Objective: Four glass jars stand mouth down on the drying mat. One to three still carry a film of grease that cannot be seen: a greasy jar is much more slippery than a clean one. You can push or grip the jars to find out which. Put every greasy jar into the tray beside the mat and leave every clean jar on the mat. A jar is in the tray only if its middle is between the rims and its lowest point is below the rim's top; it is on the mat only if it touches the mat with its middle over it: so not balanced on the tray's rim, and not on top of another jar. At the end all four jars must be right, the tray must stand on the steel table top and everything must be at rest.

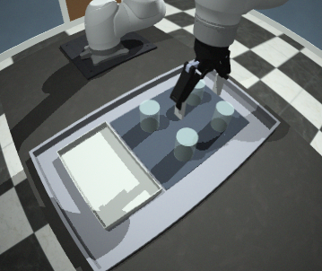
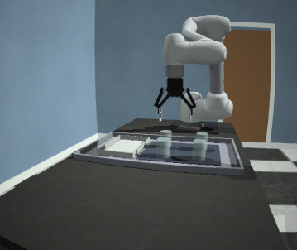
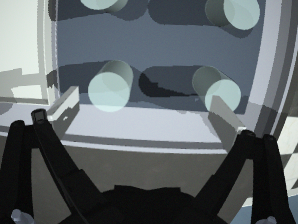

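Observation:
The four pale green glass jars stand upright, apart from one another, on the dark blue mat [image 1: 126, 127] [image 2: 182, 156] [image 3: 165, 45]. The back-left jar [image 1: 149, 116] [image 2: 165, 134] [image 3: 110, 91] and back-right jar [image 1: 198, 92] [image 2: 202, 136] [image 3: 223, 95] are nearest the arm's base. The front-left jar [image 1: 186, 144] [image 2: 163, 149] [image 3: 103, 3] and front-right jar [image 1: 222, 116] [image 2: 199, 150] [image 3: 241, 12] stand farther out. The empty cream tray [image 1: 101, 175] [image 2: 124, 146] [image 3: 20, 55] lies beside the mat. My gripper [image 1: 199, 100] [image 2: 176, 120] [image 3: 145, 102] is wide open and empty, above the jar tops near the back row.
The steel table top [image 1: 213, 166] [image 3: 150, 125] around mat and tray has a raised outer rim [image 1: 276, 123] [image 2: 172, 166]. The tray's low wall [image 1: 134, 154] borders the mat's left side. In the top view, one finger partly hides the back-right jar.

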`<state>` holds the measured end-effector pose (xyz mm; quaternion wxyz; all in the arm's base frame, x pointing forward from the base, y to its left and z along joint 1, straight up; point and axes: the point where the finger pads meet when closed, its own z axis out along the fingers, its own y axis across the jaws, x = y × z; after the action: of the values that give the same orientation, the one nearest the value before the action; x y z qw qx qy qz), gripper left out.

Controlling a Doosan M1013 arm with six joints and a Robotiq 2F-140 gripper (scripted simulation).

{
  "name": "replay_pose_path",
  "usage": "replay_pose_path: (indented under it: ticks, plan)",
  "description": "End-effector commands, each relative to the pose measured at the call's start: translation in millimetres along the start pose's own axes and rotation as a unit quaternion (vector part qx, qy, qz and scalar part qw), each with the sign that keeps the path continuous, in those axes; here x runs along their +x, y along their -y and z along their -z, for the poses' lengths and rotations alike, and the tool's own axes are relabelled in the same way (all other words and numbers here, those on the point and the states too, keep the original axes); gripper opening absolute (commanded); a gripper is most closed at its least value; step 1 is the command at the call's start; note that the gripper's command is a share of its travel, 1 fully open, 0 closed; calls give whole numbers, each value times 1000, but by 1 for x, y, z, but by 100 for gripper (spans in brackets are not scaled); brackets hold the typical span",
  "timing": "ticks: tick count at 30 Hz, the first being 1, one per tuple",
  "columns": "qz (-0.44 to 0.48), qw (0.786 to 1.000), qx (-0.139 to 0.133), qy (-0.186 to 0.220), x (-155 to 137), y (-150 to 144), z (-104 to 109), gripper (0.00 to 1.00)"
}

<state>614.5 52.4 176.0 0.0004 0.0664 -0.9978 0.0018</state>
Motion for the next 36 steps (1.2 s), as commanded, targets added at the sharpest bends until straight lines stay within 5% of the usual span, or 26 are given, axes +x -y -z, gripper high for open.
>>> replay_pose_path:
  ticks: [1,6,20,36]
  plan:
    - [0,1000,0,0,-8,16,0,100]
    - [0,1000,0,0,-25,53,0,100]
    - [0,1000,0,0,-25,53,-68,100]
    - [0,1000,0,0,-25,53,-86,100]
